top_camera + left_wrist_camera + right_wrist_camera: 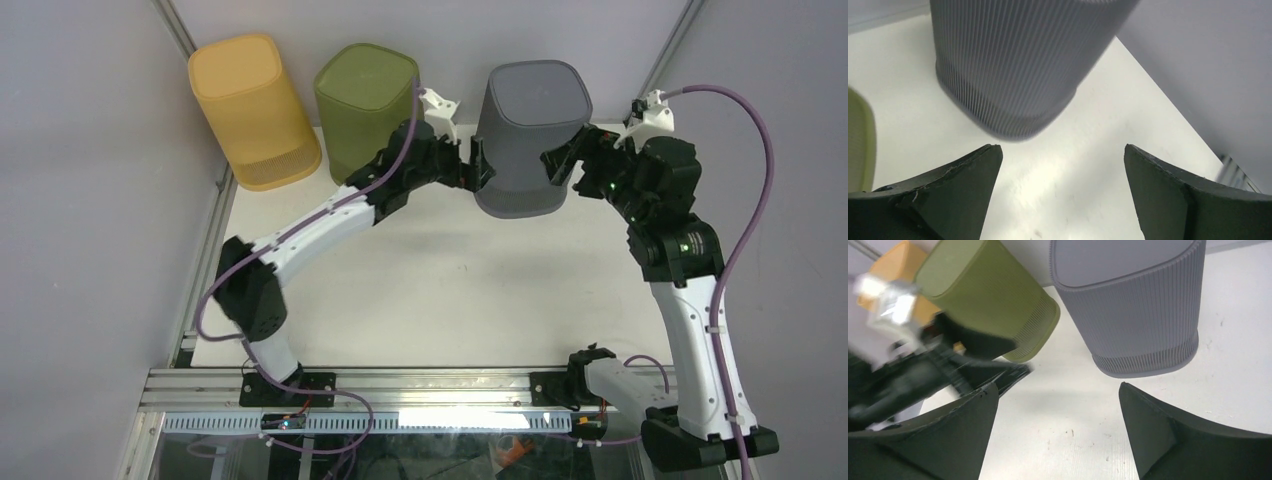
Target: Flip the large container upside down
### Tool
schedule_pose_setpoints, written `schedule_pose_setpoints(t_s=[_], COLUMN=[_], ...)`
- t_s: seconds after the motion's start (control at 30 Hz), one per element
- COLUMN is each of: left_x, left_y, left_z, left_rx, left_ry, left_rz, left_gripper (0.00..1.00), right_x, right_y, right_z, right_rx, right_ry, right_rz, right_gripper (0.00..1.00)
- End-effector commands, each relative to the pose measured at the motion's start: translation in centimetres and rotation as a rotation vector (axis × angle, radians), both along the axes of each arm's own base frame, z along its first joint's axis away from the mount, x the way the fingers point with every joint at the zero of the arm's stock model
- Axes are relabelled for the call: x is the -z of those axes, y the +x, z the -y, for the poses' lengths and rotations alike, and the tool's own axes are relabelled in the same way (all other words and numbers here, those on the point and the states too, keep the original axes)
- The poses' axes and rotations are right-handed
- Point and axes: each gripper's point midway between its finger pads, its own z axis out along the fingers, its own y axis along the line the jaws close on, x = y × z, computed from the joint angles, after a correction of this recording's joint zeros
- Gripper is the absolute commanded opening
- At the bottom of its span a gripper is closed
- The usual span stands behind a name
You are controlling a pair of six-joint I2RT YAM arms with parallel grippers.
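The grey container (530,140) is stood closed end up at the far side of the counter (450,290). The jaws of the left arm (330,215) and right arm (690,300) are spread beside it, nothing pinched.

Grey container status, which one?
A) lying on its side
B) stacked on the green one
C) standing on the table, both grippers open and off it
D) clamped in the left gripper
C: the grey container stands on the table. The wrist views show the left gripper and the right gripper open, with the container ahead of them rather than in their grasp.
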Motion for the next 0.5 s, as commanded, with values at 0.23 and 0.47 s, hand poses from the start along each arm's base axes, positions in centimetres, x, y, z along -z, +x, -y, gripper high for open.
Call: schedule_pose_setpoints(t_s=[0.23,0.47], left_x=[1.5,5.7], left_y=[-9.7,-11.7], left_z=[-12.4,-16.2], left_rx=[-0.200,-0.334], left_ry=[0.000,0.063], left_rz=[-0.161,-0.284], left_gripper=[0.99,0.99], right_x=[4.2,8.8], right_y=[3.7,3.2], right_z=[1.2,2.3], right_rx=[0.145,0.215], right_ry=[0.001,-0.025], right_rz=[-0.157,-0.266], right_gripper=[0.99,0.99])
